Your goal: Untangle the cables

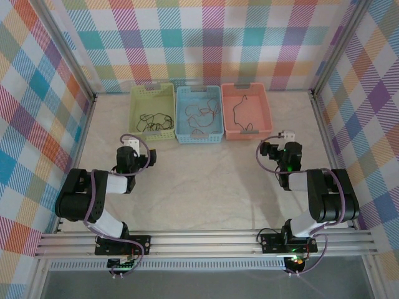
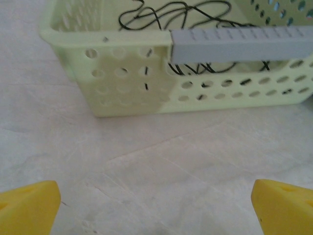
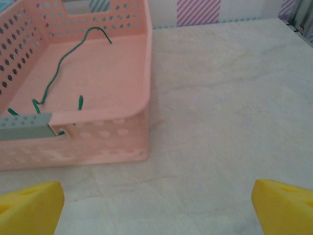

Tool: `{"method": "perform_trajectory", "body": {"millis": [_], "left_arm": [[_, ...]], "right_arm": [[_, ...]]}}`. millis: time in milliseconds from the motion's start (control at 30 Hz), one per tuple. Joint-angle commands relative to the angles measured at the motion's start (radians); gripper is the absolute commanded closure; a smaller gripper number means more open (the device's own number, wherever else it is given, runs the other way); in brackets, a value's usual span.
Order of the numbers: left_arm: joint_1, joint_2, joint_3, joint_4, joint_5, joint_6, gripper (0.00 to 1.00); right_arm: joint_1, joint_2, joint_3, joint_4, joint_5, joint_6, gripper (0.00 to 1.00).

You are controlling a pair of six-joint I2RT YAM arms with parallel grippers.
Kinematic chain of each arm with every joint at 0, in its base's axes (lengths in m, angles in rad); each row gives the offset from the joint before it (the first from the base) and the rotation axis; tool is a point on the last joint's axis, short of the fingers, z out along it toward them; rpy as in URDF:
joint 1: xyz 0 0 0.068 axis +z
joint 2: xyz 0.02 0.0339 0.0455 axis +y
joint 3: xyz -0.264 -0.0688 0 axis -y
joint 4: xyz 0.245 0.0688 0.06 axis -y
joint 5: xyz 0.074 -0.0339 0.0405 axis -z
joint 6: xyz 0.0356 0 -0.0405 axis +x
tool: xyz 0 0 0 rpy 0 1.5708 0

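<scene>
Cables tangled inside green basket; blue basket, pink basket alongside.

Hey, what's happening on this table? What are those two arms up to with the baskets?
Two robot arms are there to untangle thin wires lying in three baskets. A tangle of black cables sits in the green basket, reddish cables in the blue basket, a single cable in the pink basket. Nothing is held: the left gripper hovers open over the table before the green basket, the right gripper open before the pink one.
</scene>
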Motion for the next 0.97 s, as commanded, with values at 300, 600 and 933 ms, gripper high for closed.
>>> {"method": "perform_trajectory", "body": {"millis": [300, 600, 933], "left_arm": [[0.014, -0.005, 0.022, 0.027, 0.0, -0.016, 0.0], [0.013, -0.005, 0.023, 0.025, 0.0, -0.016, 0.0], [0.013, -0.004, 0.023, 0.025, 0.0, -0.016, 0.0]], "right_arm": [[-0.003, -0.004, 0.002, -0.014, -0.039, -0.01, 0.0], [-0.003, -0.003, 0.003, -0.016, -0.039, -0.01, 0.0], [-0.004, -0.003, 0.007, -0.025, -0.079, -0.026, 0.0]]}}
